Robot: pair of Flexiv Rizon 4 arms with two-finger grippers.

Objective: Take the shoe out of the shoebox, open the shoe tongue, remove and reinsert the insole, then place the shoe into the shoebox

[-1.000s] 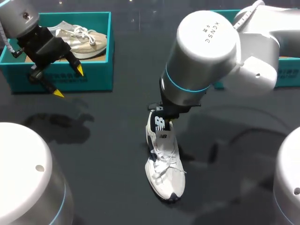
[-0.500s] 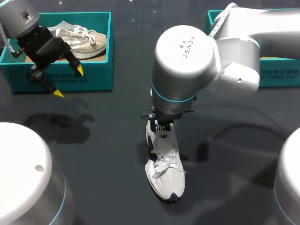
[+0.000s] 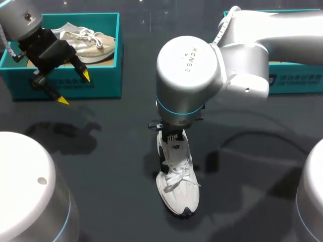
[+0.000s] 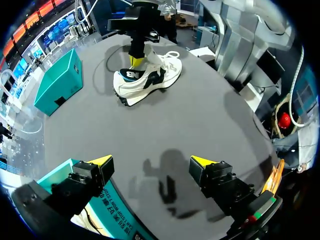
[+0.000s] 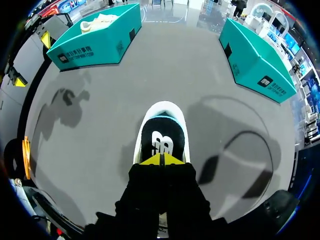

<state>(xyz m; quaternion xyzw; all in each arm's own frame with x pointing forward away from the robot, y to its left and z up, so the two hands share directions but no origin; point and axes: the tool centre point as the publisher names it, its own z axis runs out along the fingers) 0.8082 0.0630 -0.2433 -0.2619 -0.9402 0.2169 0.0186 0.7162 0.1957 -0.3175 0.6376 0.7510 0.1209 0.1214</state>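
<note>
White lace-up sneaker with navy trim [image 3: 177, 176] is lying sole down on the dark grey tabletop [image 3: 101, 156], roughly mid-table. Its toe is pointing toward the robot side and its heel toward the far edge. It is sitting outside both boxes and well apart from each.

Right gripper [image 5: 161, 160] is sitting directly over the heel, under the arm's big silver joint, which is blocking most of it in the head view. Its own wrist view is showing the two yellow tips clenched tip to tip on top of the heel collar, with only a hairline seam between them. Cannot tell whether any heel fabric is being pinched in that seam.

Left gripper [image 3: 74, 88] is hanging over the table just in front of the open teal cardboard shoebox [image 3: 108, 75] at far left. Its fingers are released, the yellow tips are spread wide, and it is holding nothing. That box is holding a beige lace-up shoe [image 3: 88, 40].

A second teal shoebox [image 3: 298, 80] is sitting at far right, partly hidden behind the right arm. Its contents are not visible.
</note>
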